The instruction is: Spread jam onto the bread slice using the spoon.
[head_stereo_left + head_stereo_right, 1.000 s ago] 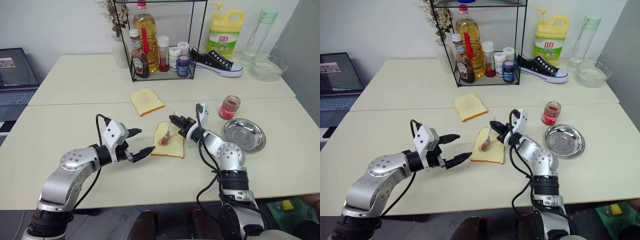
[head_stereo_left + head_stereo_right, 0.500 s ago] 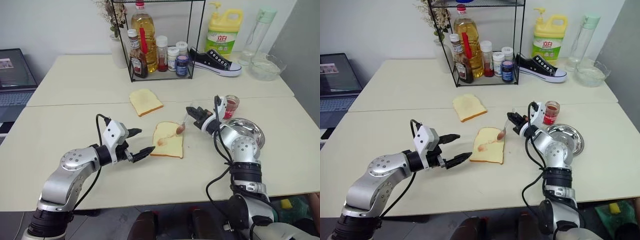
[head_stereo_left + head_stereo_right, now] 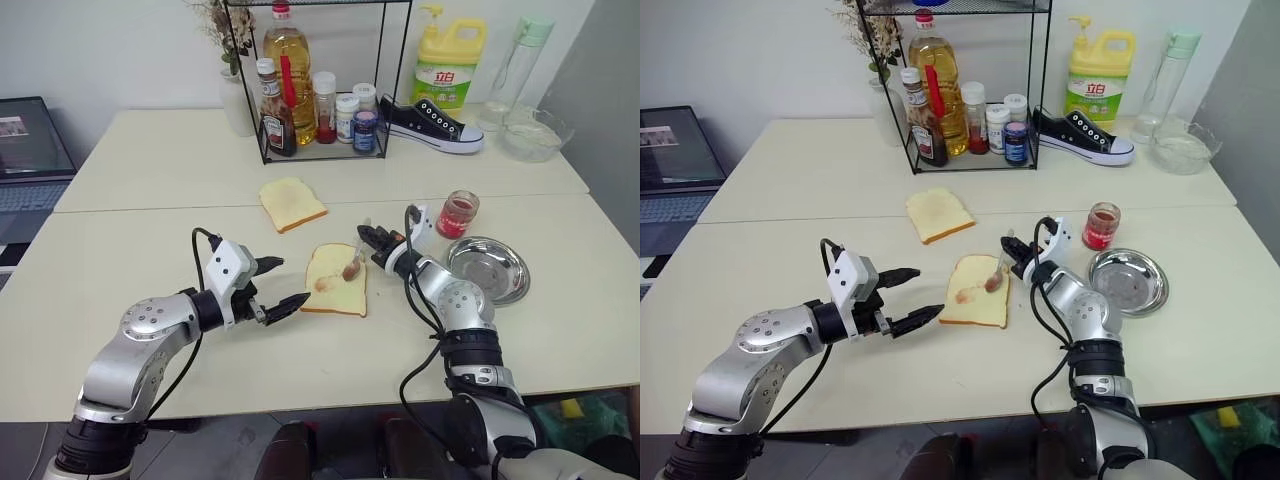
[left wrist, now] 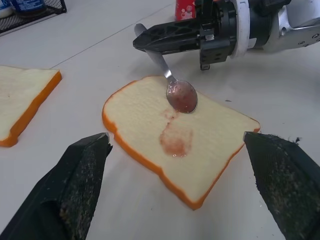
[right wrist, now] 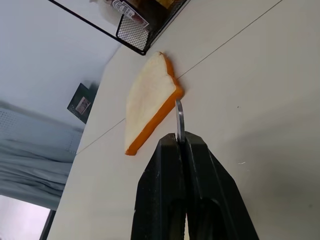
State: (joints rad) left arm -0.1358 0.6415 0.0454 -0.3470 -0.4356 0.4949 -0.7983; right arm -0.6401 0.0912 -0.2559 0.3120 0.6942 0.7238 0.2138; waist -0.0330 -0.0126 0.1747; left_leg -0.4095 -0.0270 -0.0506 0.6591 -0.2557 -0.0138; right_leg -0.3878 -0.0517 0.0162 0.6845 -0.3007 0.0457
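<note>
On the near half of the cream table point(image 3: 120, 250), in front of your two arms, lies the pale cream-yellow bread slice with its thin tan crust point(image 3: 336, 281), rounded top pointing away from you toward the wire rack point(image 3: 320, 80). You have only a small pinkish-red smear of jam point(image 4: 176, 140) on it, left of centre, with most of the face bare, so I would judge the spreading barely begun. A second, browner slice point(image 3: 293, 203) sits untouched farther back.

Your right gripper point(image 3: 372, 240) is clamped tight on the handle of the slim silver metal spoon point(image 4: 172, 85). The spoon's long axis runs from the gripper, at the slice's far right edge, down and leftward over the bread, bowl lowest. The reddish-coated bowl rests on or just above the crumb beside the smear; contact cannot be settled.

Your left gripper point(image 3: 281, 284) hangs just left of the slice with fingers spread wide, holding nothing.

The small clear glass jar of red jam point(image 3: 459, 214) stands to the right, near the round steel dish point(image 3: 489, 270). What remains is drawing the jam across the bare bread.
</note>
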